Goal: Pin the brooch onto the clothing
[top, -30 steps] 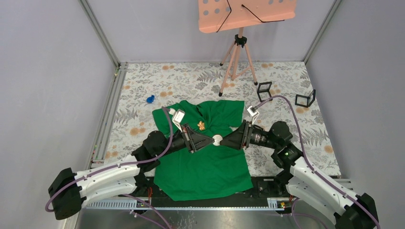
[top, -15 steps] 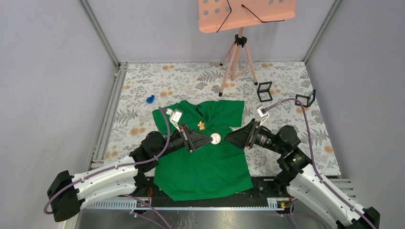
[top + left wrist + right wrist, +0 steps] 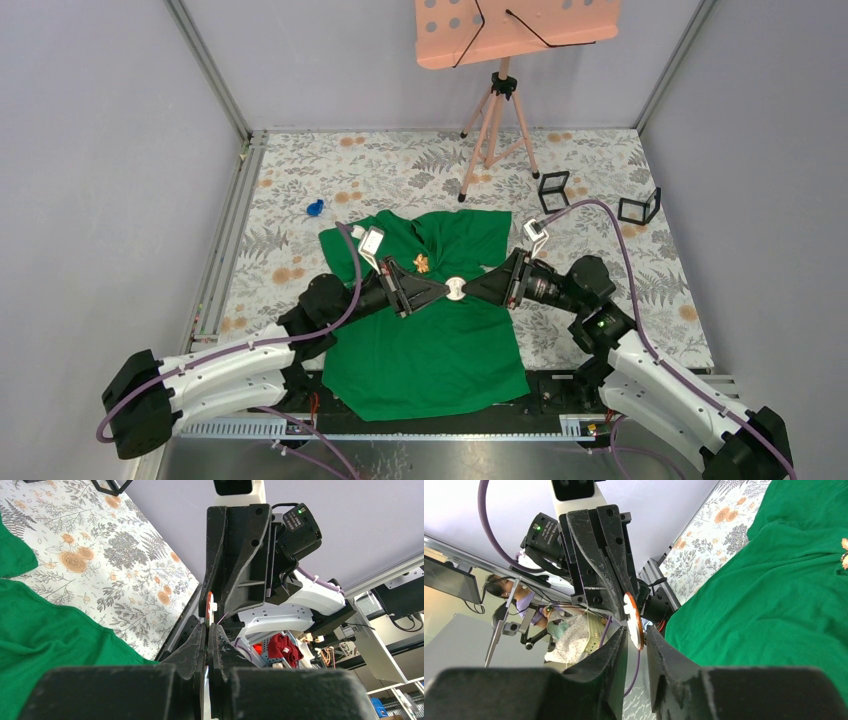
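My left tool is pinched down on one edge of the small round white brooch with an orange rim, holding it up in the air. My right tool has its fingers a little apart, straddling the opposite edge of the disc. As far as I can tell it's not squeezing yet.

That's the new bit. Half a second ago the right arm had backed off to the right and the left was holding the brooch alone. Now it's swung back in and the two tips meet nose to nose again. Reads to me like a re-grip or handover, maybe to get at the pin on the back, so the actual pinning hasn't started.

All this hangs well above the middle of the bright green soft-fabric T-shirt, spread out on the flowery tabletop at the near side. A small gold ornament sits on the shirt's chest, just far-left of the tips.
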Controlling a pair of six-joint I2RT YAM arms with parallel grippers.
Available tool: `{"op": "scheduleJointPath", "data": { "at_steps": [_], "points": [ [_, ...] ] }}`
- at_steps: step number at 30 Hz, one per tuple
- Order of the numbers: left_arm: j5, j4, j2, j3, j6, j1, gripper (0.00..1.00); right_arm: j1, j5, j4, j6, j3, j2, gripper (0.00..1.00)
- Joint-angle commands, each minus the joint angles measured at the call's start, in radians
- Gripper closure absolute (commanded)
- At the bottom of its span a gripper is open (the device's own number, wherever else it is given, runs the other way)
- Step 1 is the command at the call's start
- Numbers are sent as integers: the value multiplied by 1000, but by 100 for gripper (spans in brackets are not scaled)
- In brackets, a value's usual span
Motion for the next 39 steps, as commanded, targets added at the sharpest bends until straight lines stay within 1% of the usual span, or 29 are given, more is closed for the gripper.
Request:
{"op": "scheduleJointPath", "data": {
  "at_steps": [1,4,7,8,9,11,13,16,19,22,25,27,28,29,30,31,33,34,35,36,39],
  "points": [
    [27,91,4,-2,-9,-3,100,6,-23,79,12,0,15,75],
    [44,99,15,3,-7,-3,100,7,-24,97,14,0,24,84],
    [78,95,22,15,4,-3,100,6,-23,115,18,-1,25,100],
    [90,85,22,22,8,-1,100,6,-23,118,19,-1,23,100],
    [100,71,20,27,14,1,96,6,-29,123,19,-3,21,100],
    [112,36,8,37,24,14,75,5,-46,115,5,3,10,100],
    [86,-19,-23,39,39,21,53,2,-62,54,-34,28,-10,100],
    [66,-83,-86,38,73,28,29,1,-90,-90,-110,84,-36,100],
    [102,-141,-121,50,111,40,21,1,-141,-178,-156,128,-44,100],
    [222,-154,-120,76,139,45,14,2,-206,-181,-150,147,-34,100],
    [310,-185,-105,110,152,44,13,1,-264,-120,-115,146,-15,100],
    [347,-211,-94,129,165,45,15,1,-287,-78,-87,146,4,100],
    [363,-223,-88,140,169,43,19,1,-293,-57,-75,145,14,100],
    [372,-235,-80,149,174,45,25,2,-298,-39,-63,145,22,100],
    [378,-243,-71,157,176,44,33,2,-305,-24,-54,144,31,100],
    [382,-243,-59,161,176,44,44,1,-311,-17,-50,145,38,100],
    [384,-231,-40,161,166,44,50,1,-314,-19,-49,150,47,100],
    [384,-218,-32,158,160,44,55,2,-318,-18,-48,151,50,100],
    [382,-203,-25,154,152,43,59,2,-323,-17,-49,154,52,100],
    [382,-184,-19,149,142,43,60,1,-324,-21,-49,155,50,100],
    [376,-123,-1,135,110,44,61,2,-329,-39,-62,158,46,100]
  ]
}}
